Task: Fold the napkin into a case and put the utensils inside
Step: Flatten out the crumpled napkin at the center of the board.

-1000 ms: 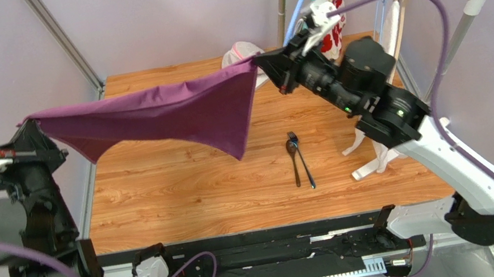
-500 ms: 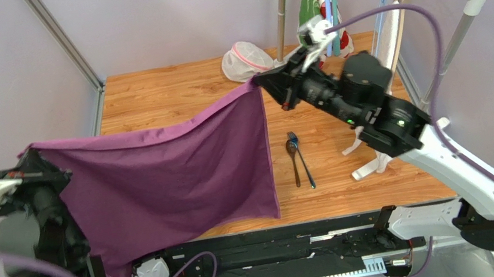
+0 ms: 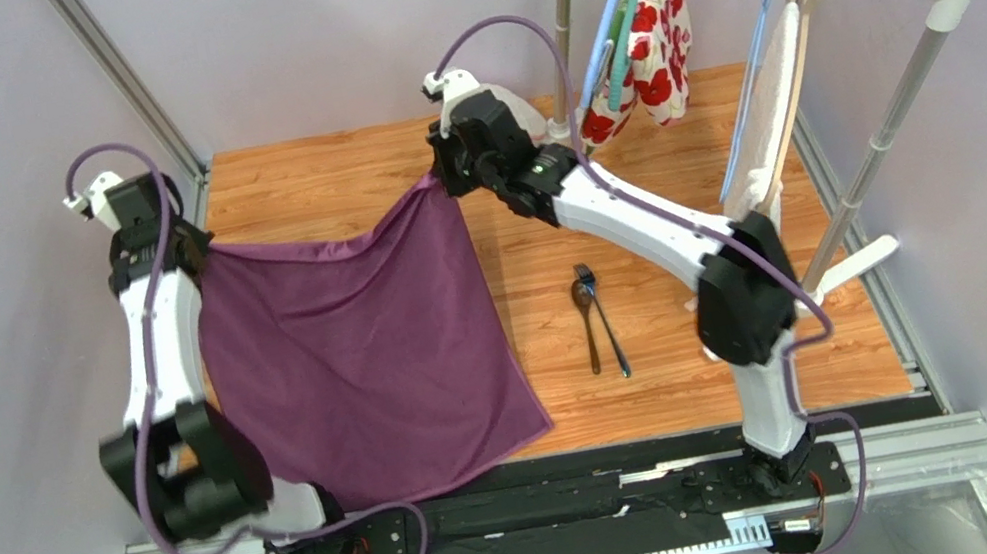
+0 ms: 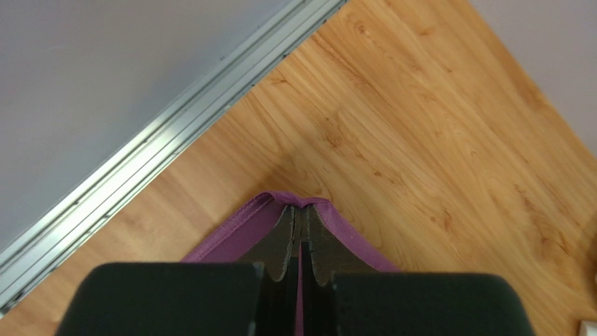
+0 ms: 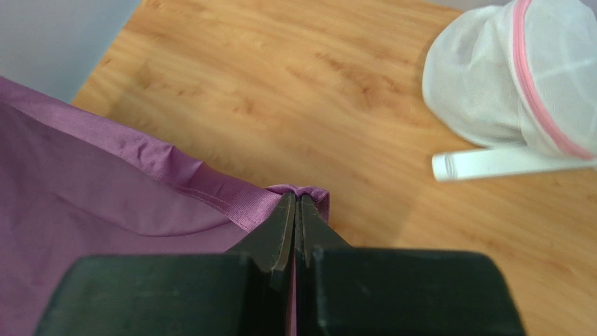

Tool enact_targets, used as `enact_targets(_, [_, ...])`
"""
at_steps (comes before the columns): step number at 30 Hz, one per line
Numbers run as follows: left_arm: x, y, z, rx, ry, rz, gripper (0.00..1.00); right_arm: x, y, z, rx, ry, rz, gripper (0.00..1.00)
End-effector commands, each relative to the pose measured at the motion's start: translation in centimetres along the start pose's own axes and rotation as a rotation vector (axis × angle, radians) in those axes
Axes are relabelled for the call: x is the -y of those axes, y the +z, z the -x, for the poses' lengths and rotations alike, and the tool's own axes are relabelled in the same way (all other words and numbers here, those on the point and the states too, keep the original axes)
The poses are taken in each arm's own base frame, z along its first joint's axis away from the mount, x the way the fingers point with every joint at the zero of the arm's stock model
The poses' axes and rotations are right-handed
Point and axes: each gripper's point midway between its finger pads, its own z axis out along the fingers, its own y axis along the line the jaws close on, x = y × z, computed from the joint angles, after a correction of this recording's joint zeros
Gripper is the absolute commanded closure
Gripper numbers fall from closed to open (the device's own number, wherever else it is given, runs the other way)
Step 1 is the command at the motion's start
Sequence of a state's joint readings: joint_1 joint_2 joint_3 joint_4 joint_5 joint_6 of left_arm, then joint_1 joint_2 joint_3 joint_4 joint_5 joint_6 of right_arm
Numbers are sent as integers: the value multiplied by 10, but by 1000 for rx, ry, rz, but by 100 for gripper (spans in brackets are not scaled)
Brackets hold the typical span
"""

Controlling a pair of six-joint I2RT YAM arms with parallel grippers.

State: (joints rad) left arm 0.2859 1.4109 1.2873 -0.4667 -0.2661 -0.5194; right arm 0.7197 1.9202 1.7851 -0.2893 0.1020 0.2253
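Observation:
The dark purple napkin (image 3: 354, 355) is held spread out above the left half of the wooden table, its near edge by the table's front. My left gripper (image 3: 188, 253) is shut on its far left corner (image 4: 300, 203). My right gripper (image 3: 443, 181) is shut on its far right corner (image 5: 303, 191). The far edge sags between them. The two dark utensils (image 3: 596, 320), a spoon and another slim piece, lie side by side on the bare wood right of the napkin. No folded case is seen.
A white mesh pouch with pink trim (image 5: 515, 77) sits at the table's far edge behind the right gripper. A clothes rack with a red-flowered cloth (image 3: 648, 29) and hangers stands at the back right. A metal frame rail (image 4: 140, 161) runs along the left edge.
Both arms have swung forward and down, carrying the napkin from hanging in the air to spread out over the left of the table, its far edge still held up. The utensils have not moved.

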Motion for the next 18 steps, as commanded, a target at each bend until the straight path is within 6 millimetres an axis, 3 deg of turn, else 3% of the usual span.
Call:
enact_targets(1, [36, 58, 34, 52, -59, -81, 100, 31, 65, 13, 45, 26, -48, 99])
enact_targets(2, [36, 87, 14, -18, -54, -67, 100, 27, 71, 34, 86, 37, -18, 95])
enact_targets(3, [43, 96, 24, -7, -59, -87, 100, 31, 81, 34, 80, 41, -19, 90])
enact_targets(4, [48, 106, 24, -15, -39, -106, 100, 44, 93, 20, 34, 42, -49, 75])
enact_targets(5, [46, 128, 4, -81, -21, -87, 98, 48, 105, 33, 68, 36, -65, 61])
enact_targets(6, [54, 130, 26, -54, -23, -92, 84, 54, 112, 30, 59, 31, -86, 50])
enact_targets(7, [52, 134, 27, -73, -13, -68, 77, 63, 111, 26, 26, 25, -121, 34])
enact_targets(8, [47, 140, 12, -137, 8, -32, 62, 71, 110, 29, 35, 21, -161, 26])
enact_targets(9, [51, 135, 30, -114, 5, -33, 57, 74, 108, 25, 19, 19, -166, 22])
enact_targets(10, [51, 132, 30, -125, 5, -23, 51, 72, 107, 28, 37, 16, -154, 19])
enact_targets(11, [50, 124, 33, -131, 1, -19, 47, 67, 90, 50, 85, 13, -139, 16])
enact_targets(12, [48, 119, 33, -136, 0, -9, 47, 71, 97, 24, 46, 12, -138, 16])
enact_targets(13, [46, 107, 38, -126, -10, -1, 47, 69, 93, 24, 44, 17, -128, 16])
enact_targets(15, [38, 101, 24, -155, -7, 12, 47, 60, 88, 9, -12, 48, -96, 18])
enact_targets(16, [41, 92, 26, -150, -21, -16, 51, 54, 87, 4, -33, 56, -80, 22])
enact_targets(17, [38, 92, 8, -191, -16, -22, 60, 46, 86, -3, -55, 65, -52, 23])
enact_targets(18, [41, 90, 2, -208, -15, -48, 62, 33, 84, -9, -77, 66, -31, 24])
